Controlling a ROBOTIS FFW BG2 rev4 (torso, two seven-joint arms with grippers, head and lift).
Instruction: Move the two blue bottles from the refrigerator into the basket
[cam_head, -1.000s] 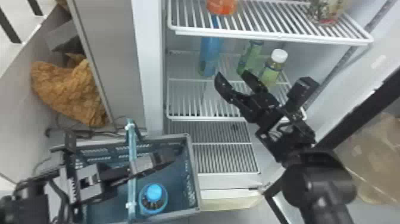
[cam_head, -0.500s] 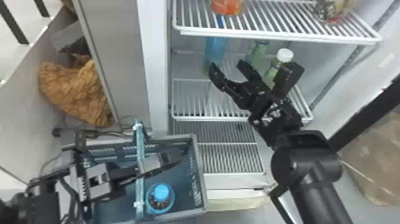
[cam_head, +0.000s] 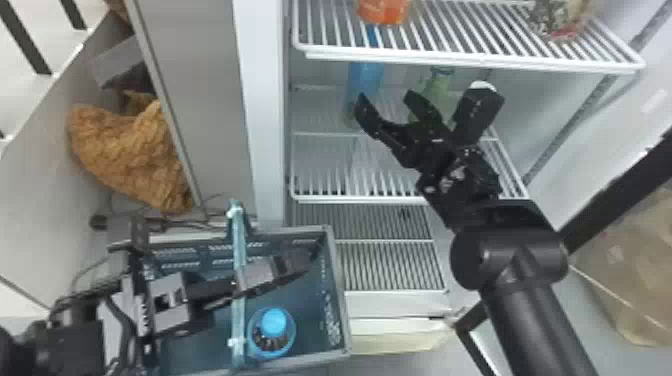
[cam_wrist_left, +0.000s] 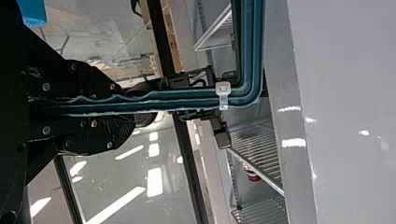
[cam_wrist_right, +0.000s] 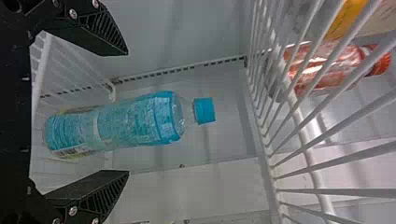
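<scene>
In the head view, one blue bottle stands in the basket, cap up. My left gripper is over the basket; in the left wrist view, the left gripper is shut on the teal basket handle. The other blue bottle stands upright on the refrigerator's middle shelf, toward its left side. My right gripper is just in front and to the right of it. In the right wrist view, the right gripper is open, the blue bottle between and beyond its fingers.
A wire shelf with an orange-red container runs above the right gripper. Green bottles stand right of the blue one. The refrigerator's side wall is at the left, near a brown cloth-like bundle.
The right gripper has moved deeper into the refrigerator beside the standing blue bottle, its arm shifting left. The left gripper has kept its hold on the handle. The head view has shifted slightly.
</scene>
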